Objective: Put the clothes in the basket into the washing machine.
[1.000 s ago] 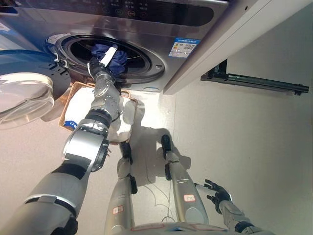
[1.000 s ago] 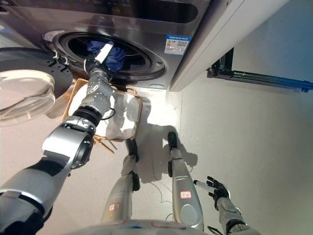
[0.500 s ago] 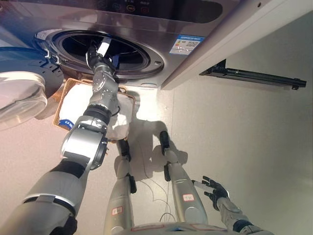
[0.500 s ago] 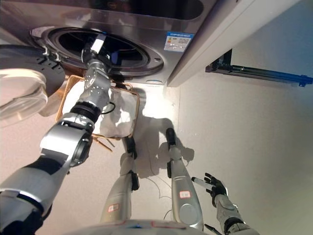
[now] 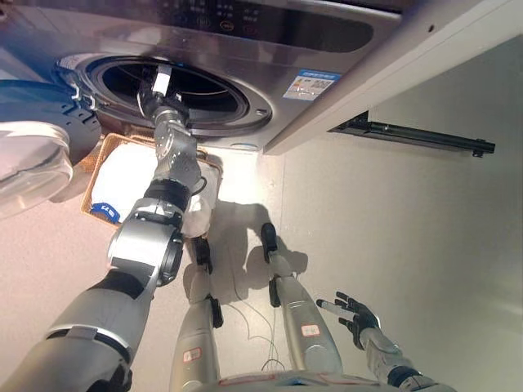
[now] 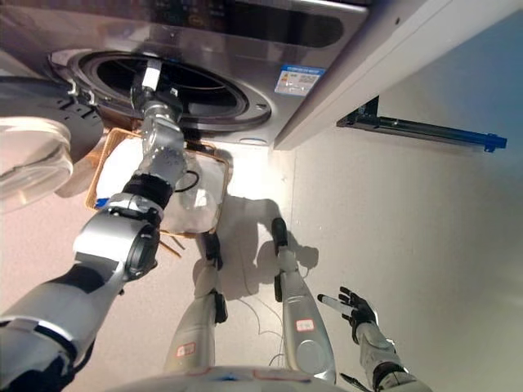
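The silver washing machine (image 5: 270, 37) stands at the top with its round drum opening (image 5: 204, 90) dark inside; no garment shows in it. My left hand (image 5: 155, 91) reaches into the lower left of the opening, a white-tipped finger straight, holding nothing that I can see. Below it on the floor sits the wicker basket (image 5: 91, 170) with white cloth (image 5: 131, 175) in it. My right hand (image 5: 353, 312) hangs open and empty at the lower right, far from the machine; it also shows in the right eye view (image 6: 353, 309).
The machine's round glass door (image 5: 29, 155) stands open at the left, beside the basket. A black bar (image 5: 417, 136) lies along the floor at the right, by the machine's side wall. Pale floor stretches to the right.
The dark blue garment that my left hand held at the drum's mouth no longer shows; the hand sits further left in the opening. The camera has shifted. The right hand stays put.
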{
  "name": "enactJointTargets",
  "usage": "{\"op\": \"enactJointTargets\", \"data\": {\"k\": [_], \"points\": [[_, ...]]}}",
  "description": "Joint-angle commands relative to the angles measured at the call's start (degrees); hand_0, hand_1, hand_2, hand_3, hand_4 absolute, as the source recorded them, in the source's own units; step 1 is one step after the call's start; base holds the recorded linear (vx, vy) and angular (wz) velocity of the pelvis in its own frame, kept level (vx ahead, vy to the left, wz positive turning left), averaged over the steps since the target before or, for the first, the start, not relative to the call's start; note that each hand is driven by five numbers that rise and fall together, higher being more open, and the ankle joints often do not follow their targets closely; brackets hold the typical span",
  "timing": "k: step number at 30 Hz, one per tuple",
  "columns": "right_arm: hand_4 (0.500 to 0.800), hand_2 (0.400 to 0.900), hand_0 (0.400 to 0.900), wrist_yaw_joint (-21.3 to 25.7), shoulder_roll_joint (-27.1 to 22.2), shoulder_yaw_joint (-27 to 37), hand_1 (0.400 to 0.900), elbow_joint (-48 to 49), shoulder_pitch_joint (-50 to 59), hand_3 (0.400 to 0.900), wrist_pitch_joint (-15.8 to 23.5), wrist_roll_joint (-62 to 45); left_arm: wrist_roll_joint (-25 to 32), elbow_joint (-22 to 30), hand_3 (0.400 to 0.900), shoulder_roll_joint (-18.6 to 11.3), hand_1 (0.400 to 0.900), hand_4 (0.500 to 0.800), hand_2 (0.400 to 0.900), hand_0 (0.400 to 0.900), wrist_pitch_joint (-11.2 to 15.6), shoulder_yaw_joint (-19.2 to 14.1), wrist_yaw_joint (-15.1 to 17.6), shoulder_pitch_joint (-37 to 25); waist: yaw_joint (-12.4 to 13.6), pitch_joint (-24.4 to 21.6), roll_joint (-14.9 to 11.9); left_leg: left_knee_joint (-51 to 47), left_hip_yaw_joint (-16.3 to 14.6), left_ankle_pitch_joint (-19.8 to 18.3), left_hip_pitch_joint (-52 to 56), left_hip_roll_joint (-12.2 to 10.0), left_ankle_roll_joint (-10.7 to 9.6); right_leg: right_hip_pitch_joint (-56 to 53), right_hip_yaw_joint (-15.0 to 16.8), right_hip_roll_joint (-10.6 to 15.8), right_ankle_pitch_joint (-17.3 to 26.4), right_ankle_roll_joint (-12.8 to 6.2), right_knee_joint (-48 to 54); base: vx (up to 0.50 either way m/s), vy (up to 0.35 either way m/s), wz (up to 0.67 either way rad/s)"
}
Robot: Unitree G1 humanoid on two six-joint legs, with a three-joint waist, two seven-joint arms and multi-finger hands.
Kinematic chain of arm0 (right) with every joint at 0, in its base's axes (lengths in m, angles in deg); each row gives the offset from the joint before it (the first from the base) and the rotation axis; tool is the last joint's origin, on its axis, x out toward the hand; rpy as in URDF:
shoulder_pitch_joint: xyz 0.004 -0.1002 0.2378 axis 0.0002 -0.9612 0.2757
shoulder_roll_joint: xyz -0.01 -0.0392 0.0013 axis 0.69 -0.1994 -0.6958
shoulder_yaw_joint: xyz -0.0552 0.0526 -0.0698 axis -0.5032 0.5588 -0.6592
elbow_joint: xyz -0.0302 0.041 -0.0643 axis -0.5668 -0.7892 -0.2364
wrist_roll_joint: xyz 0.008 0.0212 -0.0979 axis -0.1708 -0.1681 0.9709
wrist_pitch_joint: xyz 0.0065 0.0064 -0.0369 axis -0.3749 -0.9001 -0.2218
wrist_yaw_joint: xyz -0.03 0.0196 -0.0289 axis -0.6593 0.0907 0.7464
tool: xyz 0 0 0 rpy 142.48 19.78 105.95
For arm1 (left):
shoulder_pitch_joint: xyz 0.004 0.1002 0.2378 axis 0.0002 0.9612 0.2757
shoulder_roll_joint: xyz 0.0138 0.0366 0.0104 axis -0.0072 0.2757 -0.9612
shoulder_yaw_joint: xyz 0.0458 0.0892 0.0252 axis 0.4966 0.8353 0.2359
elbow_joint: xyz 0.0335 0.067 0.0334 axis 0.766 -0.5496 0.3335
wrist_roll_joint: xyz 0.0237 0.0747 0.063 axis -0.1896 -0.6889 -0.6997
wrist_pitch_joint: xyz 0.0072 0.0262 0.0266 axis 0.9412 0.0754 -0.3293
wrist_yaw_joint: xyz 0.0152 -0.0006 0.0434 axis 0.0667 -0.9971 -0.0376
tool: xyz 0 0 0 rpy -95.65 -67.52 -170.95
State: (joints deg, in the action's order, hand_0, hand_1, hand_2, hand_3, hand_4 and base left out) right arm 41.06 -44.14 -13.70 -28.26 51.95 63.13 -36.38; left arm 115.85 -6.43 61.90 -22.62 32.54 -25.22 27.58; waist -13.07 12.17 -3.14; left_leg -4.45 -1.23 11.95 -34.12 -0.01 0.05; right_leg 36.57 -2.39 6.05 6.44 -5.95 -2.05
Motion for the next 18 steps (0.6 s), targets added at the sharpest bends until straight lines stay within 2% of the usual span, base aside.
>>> {"op": "enactJointTargets", "data": {"k": [1,2,3,4,5,6,8,10,12,17,18], "points": [[0.800,0.900,0.900,1.19,-2.65,0.79,0.900,-2.76,-6.29,0.900,0.07,-0.98,-11.51,-3.85,0.900,-3.15,0.900,0.800,0.900,0.900,1.14,-0.32,-0.02,1.32,1.60,-4.31,1.45,-0.55,2.70,-6.23,3.13,2.24,-0.72,-3.65,-1.29,-1.42,4.70,1.13,6.69,-0.01,0.002,0.09],[0.800,0.900,0.900,1.15,-2.58,1.08,0.900,-2.28,-5.94,0.900,0.02,-1.05,-13.95,-3.62,0.900,-2.98,0.900,0.800,0.900,0.900,0.41,-0.43,0.13,5.62,2.15,-4.26,1.61,-0.55,2.88,-6.32,3.93,2.35,-0.72,-4.61,-1.51,-1.34,4.66,1.10,6.65,-0.01,0.006,0.07],[0.800,0.900,0.900,1.04,-2.24,0.95,0.900,-2.06,-5.94,0.900,0.41,-0.96,-16.24,-5.09,0.900,-2.78,0.900,0.800,0.900,0.900,-0.58,0.18,0.58,7.21,2.41,-4.33,1.66,-0.55,2.99,-6.38,4.54,2.34,-0.69,-5.23,-1.57,-1.31,4.61,1.12,6.63,0.00,0.011,0.07],[0.800,0.900,0.900,0.70,-1.76,0.90,0.900,-1.97,-5.63,0.900,0.30,-0.98,-18.99,-7.56,0.900,-3.80,0.900,0.800,0.900,0.900,-1.95,0.81,0.21,9.69,2.80,-4.40,1.82,-0.55,3.07,-6.34,5.35,2.30,-0.72,-6.02,-1.66,-1.27,4.54,1.15,6.59,0.01,0.008,0.08],[0.800,0.900,0.900,0.71,-1.88,1.26,0.900,-1.79,-5.08,0.900,0.19,-0.98,-19.26,-7.09,0.900,-3.84,0.900,0.800,0.900,0.900,-1.73,0.03,-0.24,13.22,3.11,-4.43,1.90,-0.55,3.16,-6.49,6.25,2.30,-0.71,-6.90,-1.82,-1.22,4.40,1.13,6.52,0.01,0.018,0.09],[0.800,0.900,0.900,0.81,-1.57,1.66,0.900,-1.82,-4.80,0.900,1.06,-0.40,-23.46,-8.91,0.900,-4.09,0.900,0.800,0.900,0.900,-3.17,1.24,-1.19,17.43,3.57,-4.74,2.05,-0.55,3.19,-6.58,7.32,2.36,-0.74,-7.98,-2.06,-1.17,4.21,1.13,6.45,0.02,0.016,0.07],[0.800,0.900,0.900,0.07,-1.64,2.31,0.900,-2.06,-4.65,0.900,0.51,-0.17,-21.29,-8.80,0.900,-2.53,0.900,0.800,0.900,0.900,-3.24,-1.46,-3.82,23.93,4.40,-5.24,2.15,-0.55,3.27,-7.05,9.15,2.25,-0.75,-9.91,-2.29,-1.09,3.74,1.07,6.39,0.03,0.004,0.08],[0.800,0.900,0.900,-0.67,-1.70,3.39,0.900,-2.80,-5.04,0.900,1.00,0.51,-26.62,-8.55,0.900,-0.91,0.900,0.800,0.900,0.900,-3.77,0.28,-5.10,31.17,5.09,-5.95,2.12,-0.55,3.35,-7.17,11.18,2.35,-0.75,-11.99,-2.62,-1.03,3.41,1.06,6.09,0.02,-0.001,0.07],[0.800,0.900,0.900,-1.64,-2.29,4.10,0.900,-3.65,-4.99,0.900,0.84,1.49,-31.73,-9.33,0.900,-0.43,0.900,0.800,0.900,0.900,-5.07,1.97,-8.13,39.03,6.08,-6.67,2.19,-0.55,3.36,-7.48,13.43,2.34,-0.67,-14.22,-2.98,-1.04,2.84,1.04,5.74,0.02,0.003,0.07],[0.800,0.900,0.900,-3.53,-4.09,5.87,0.900,-5.65,-4.46,0.900,0.88,2.92,-44.17,-7.87,0.900,0.05,0.900,0.800,0.900,0.900,-5.71,6.78,-11.01,52.49,8.80,-8.95,3.01,-0.55,4.31,-7.69,18.69,2.28,-0.29,-19.53,-4.24,-1.31,0.50,1.17,4.70,0.01,-0.020,0.16],[0.800,0.900,0.900,-4.34,-4.03,5.66,0.900,-5.81,-4.91,0.900,0.94,3.59,-45.33,-8.07,0.900,0.09,0.900,0.800,0.900,0.900,-5.88,7.34,-12.91,54.65,9.45,-9.46,3.14,-0.55,4.60,-7.74,19.90,2.23,-0.25,-20.75,-4.67,-1.41,-0.09,1.21,4.49,0.01,-0.044,0.21]]}}
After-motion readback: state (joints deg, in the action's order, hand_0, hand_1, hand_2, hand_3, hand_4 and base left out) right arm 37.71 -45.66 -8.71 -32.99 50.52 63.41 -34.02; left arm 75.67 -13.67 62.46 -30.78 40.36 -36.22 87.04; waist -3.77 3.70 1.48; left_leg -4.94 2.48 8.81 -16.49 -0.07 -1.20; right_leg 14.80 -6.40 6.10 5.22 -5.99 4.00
